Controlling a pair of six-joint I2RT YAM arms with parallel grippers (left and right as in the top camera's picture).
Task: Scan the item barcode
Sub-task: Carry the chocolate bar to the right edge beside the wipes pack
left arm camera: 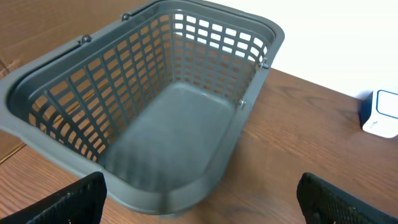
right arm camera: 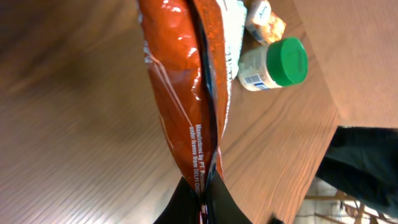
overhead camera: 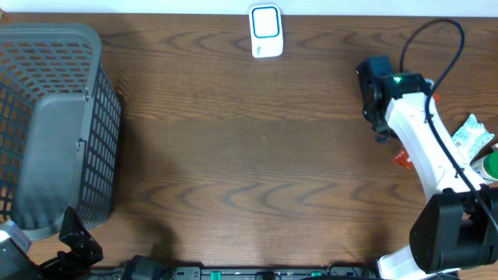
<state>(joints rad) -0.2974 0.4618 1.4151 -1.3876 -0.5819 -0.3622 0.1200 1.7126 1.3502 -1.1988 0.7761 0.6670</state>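
Right gripper (right arm camera: 204, 200) clamped shut on the edge of the orange packet (right arm camera: 180, 93) at the right side of the table (right arm camera: 74, 124), near green-lidded bottle (right arm camera: 273, 65); left gripper (left arm camera: 199, 208) fully spread, empty, by grey basket (left arm camera: 74, 81).

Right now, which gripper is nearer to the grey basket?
Left. The left gripper sits open just off the front end of the basket; the right gripper is far across the table, shut on an orange packet.
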